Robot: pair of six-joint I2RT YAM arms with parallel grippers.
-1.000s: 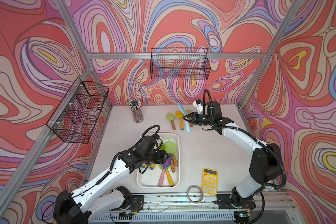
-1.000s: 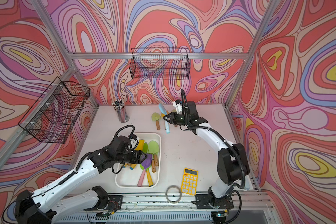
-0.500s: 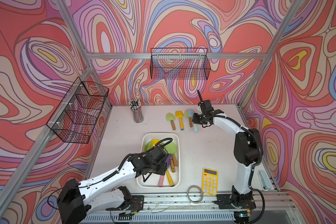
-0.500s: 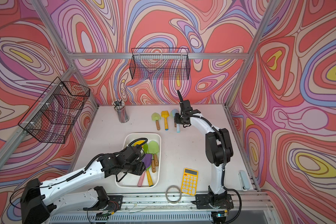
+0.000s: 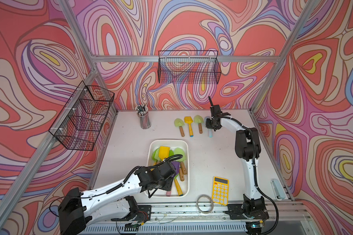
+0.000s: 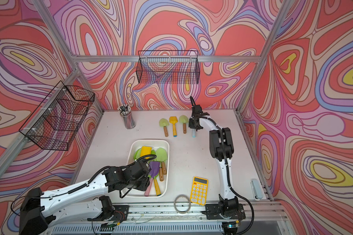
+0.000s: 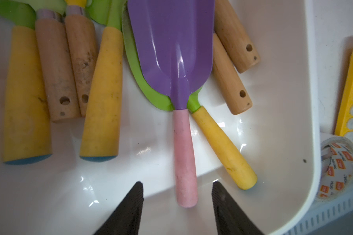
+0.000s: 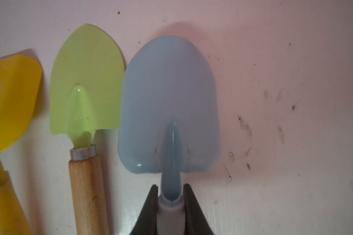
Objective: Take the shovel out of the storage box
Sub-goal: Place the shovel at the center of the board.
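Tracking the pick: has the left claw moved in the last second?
Yes. The left claw slid along the box toward its near end.

storage box: white | purple shovel: purple blade, pink handle | pale blue shovel: pale blue blade | calculator: yellow, pale keys | wire baskets: black | desk: white, dark smudges | walls: swirling bands of red, pink, purple, blue, yellow, outlined brown
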